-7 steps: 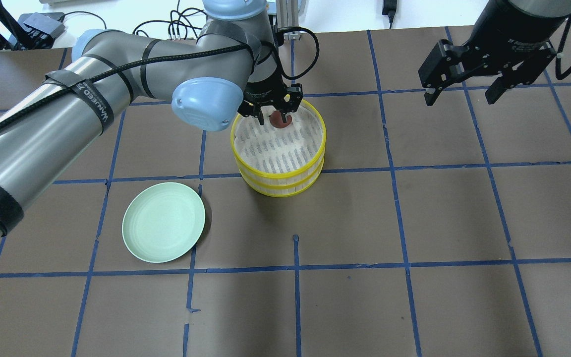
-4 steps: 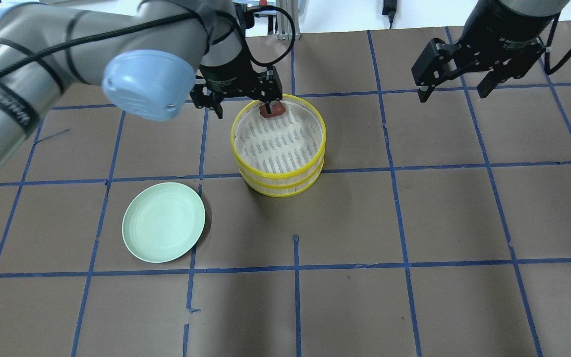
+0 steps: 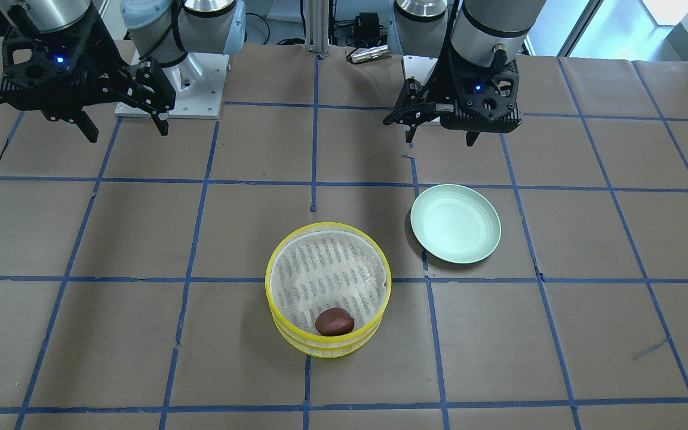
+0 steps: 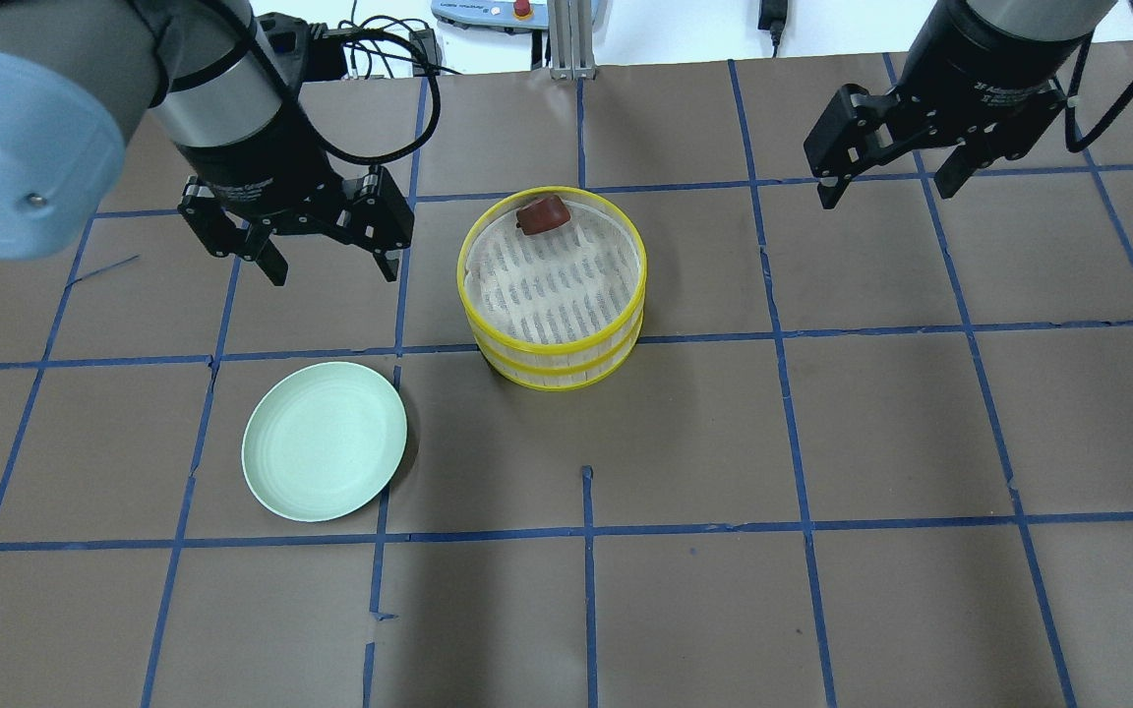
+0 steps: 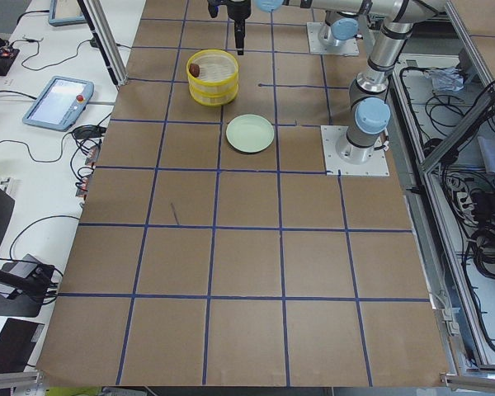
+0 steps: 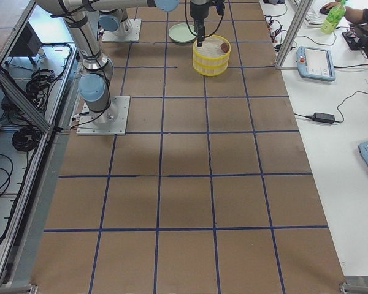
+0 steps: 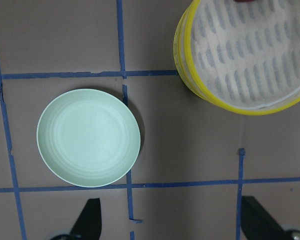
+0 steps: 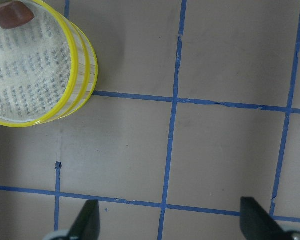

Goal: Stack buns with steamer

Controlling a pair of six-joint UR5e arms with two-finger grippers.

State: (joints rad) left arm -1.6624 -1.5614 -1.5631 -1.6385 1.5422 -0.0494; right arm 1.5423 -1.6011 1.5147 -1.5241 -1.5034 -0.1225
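The steamer [image 4: 559, 360] is two yellow-rimmed trays stacked one on the other at the table's middle back. It also shows in the front view [image 3: 327, 348]. The reddish-brown bun [image 4: 541, 213] lies on the top tray's mesh floor by its far rim, as the front view [image 3: 334, 321] and the right wrist view [image 8: 12, 14] also show. The white bun is not in view. My left gripper [image 4: 332, 270] is open and empty, to the left of the steamer and apart from it. My right gripper [image 4: 888, 195] is open and empty at the back right.
A pale green plate [image 4: 325, 440] lies empty to the front left of the steamer, and it shows below the left wrist camera [image 7: 88, 137]. Blue tape lines grid the brown table cover. Cables and a post stand beyond the far edge.
My left gripper has opened, let go of the reddish-brown bun in the top tray, and moved left away from the steamer. My right gripper has shifted slightly left.
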